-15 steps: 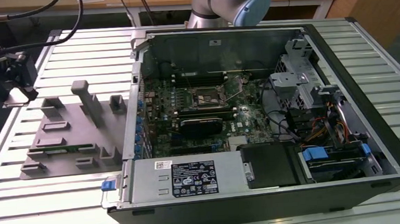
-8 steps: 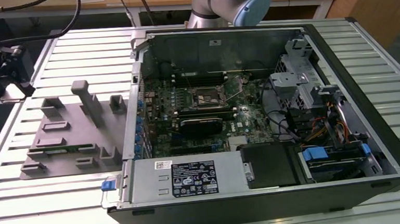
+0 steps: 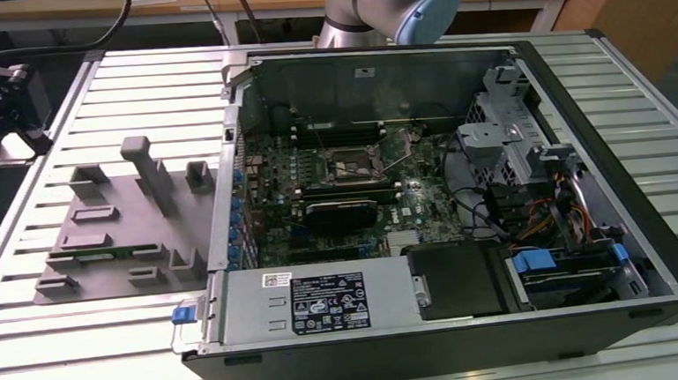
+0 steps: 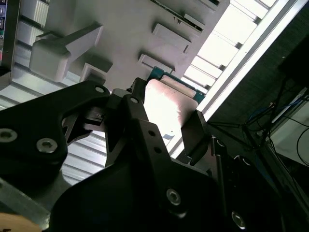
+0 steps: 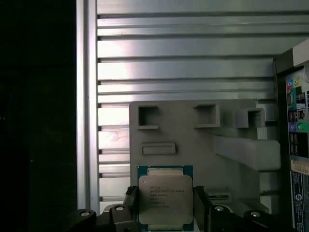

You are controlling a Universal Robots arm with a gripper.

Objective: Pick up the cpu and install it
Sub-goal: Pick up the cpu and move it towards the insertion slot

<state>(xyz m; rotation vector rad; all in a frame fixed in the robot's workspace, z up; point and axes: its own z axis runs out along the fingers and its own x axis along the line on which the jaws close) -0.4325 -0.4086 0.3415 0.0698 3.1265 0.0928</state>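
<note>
Gripper [image 5: 165, 207] clamped on the cpu [image 5: 165, 198]: in the first wrist view a black finger [image 5: 201, 205] presses against each of two opposite edges of the chip, no gap on either side. The cpu's silvery metal top faces this camera, with a green rim around the plate and small print on it, not read. In the second wrist view the same hold is seen from the side: the cpu [image 4: 166, 108] sits flat between the two black fingers, glare washing out its top, a green edge showing at the far side, gripper [image 4: 166, 115] closed around it. The chip hangs in the air above the gray fixture tray [image 5: 193, 140], apart from it; the tray's pockets and raised blocks lie beyond the chip in both wrist views. The tray rests on the slotted metal table [image 3: 148, 343], on the exterior view's left of the open computer case [image 3: 618, 137]. Inside the case, the motherboard's square metal-framed socket [image 3: 353, 165] sits near the middle, with a black heatsink block [image 3: 340, 215] just beside it. The robot arm [image 3: 387, 2] rises behind the case, at the far edge of the table.
</note>
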